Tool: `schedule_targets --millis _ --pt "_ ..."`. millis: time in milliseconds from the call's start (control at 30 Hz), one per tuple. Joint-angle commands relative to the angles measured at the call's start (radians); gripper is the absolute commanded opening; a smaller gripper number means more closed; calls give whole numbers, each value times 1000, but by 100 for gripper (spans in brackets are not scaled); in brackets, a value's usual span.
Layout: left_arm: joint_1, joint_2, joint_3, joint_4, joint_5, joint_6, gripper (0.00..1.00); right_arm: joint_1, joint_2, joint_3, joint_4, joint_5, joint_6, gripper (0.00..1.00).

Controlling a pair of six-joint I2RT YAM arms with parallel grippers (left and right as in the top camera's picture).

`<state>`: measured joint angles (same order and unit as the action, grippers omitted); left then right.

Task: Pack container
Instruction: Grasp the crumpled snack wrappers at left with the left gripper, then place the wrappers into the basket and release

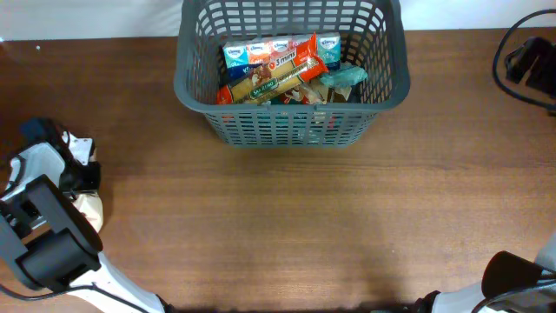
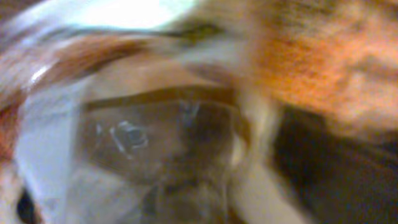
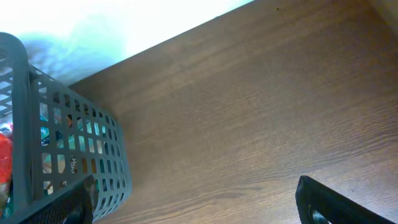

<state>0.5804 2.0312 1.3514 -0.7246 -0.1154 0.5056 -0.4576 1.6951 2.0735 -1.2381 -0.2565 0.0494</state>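
Confirming any hold in the left gripper point(image 1: 87, 178) comes first; its fingers' state I cannot tell. Right gripper point(image 3: 193, 205) gapes empty, container point(image 3: 68, 155) well away from its fingertips.

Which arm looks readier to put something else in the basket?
Probably left: something clear and orange, too blurred to name, fills its wrist view. The right gripper hangs open and empty well to the right of the grey basket.

Matt grey plastic container point(image 1: 291, 122), glossy snack packets point(image 1: 282, 61), smooth wood-grain table point(image 1: 304, 217).
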Motion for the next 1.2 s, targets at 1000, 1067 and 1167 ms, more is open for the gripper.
schedule_targets --millis 1000,1067,1167 --pt "-746 55 1378 -533 359 483 2 -1 -3 -7 0 -8 1 99" --pt "-818 92 1378 -533 343 535 2 -1 -3 -7 0 -8 1 99" --pt "-877 154 1378 -533 323 548 2 -1 -3 -7 0 -8 1 99"
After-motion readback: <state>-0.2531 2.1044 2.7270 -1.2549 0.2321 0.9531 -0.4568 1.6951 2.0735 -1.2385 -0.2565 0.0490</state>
